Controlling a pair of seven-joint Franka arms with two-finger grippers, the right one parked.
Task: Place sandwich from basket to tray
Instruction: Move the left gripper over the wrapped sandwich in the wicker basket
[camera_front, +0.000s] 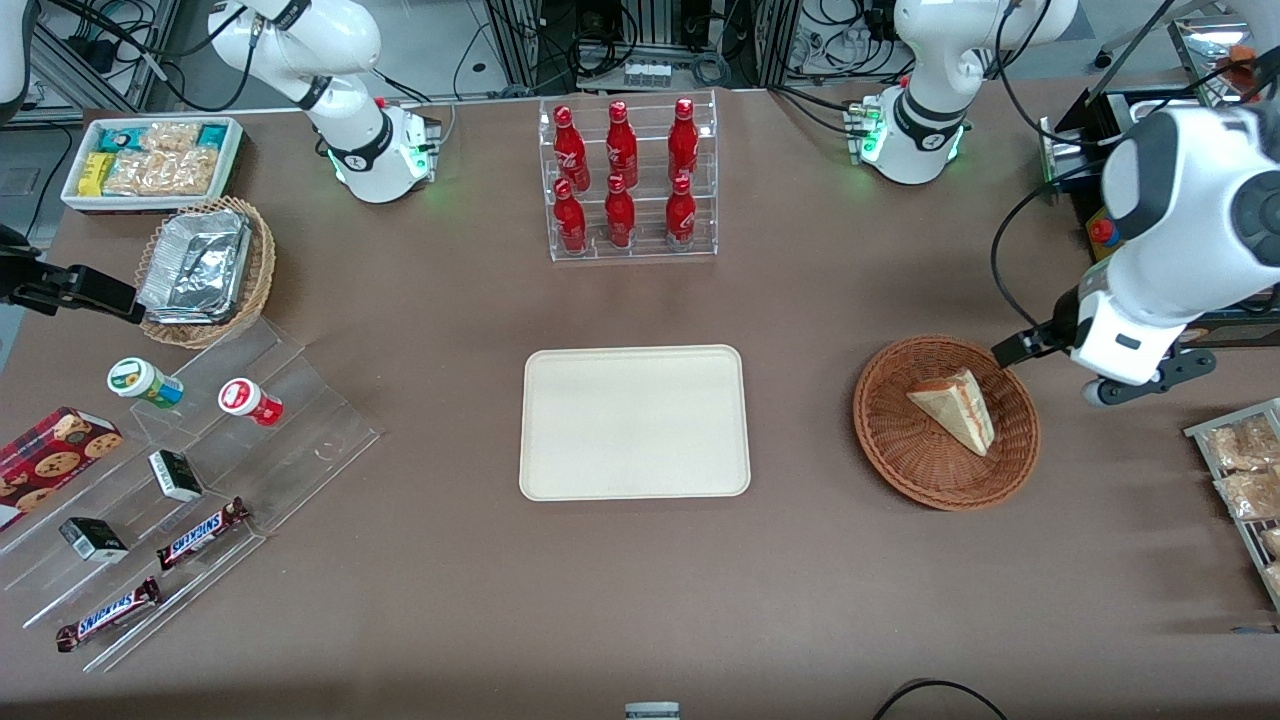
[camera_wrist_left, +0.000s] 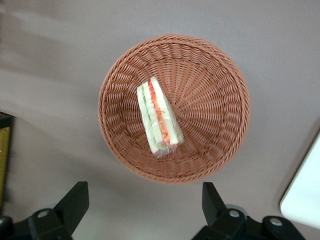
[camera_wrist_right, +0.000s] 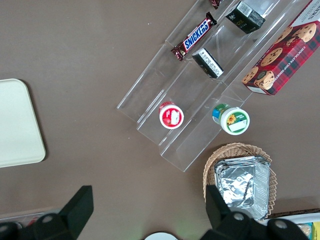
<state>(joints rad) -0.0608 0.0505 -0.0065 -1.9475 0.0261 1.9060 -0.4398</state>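
Observation:
The sandwich (camera_front: 955, 405) (camera_wrist_left: 159, 120), a pale clear-wrapped wedge with red and green filling, lies in the reddish-brown wicker basket (camera_front: 900, 460) (camera_wrist_left: 215, 100). The cream tray (camera_front: 634, 422) (camera_wrist_left: 305, 200) sits bare at the table's middle, beside the basket toward the parked arm's end. My gripper (camera_front: 1105, 365) (camera_wrist_left: 145, 192) hangs above the table just outside the basket's rim, toward the working arm's end. It is open, its black fingers (camera_wrist_left: 75, 200) wide apart with only bare table between them.
A clear rack of red bottles (camera_front: 627, 180) stands farther from the front camera than the tray. A rack of snack packets (camera_front: 1245, 470) lies at the working arm's table edge. A tan foil basket (camera_front: 205, 265), white bin (camera_front: 150, 160) and acrylic steps (camera_front: 200, 450) crowd the parked arm's end.

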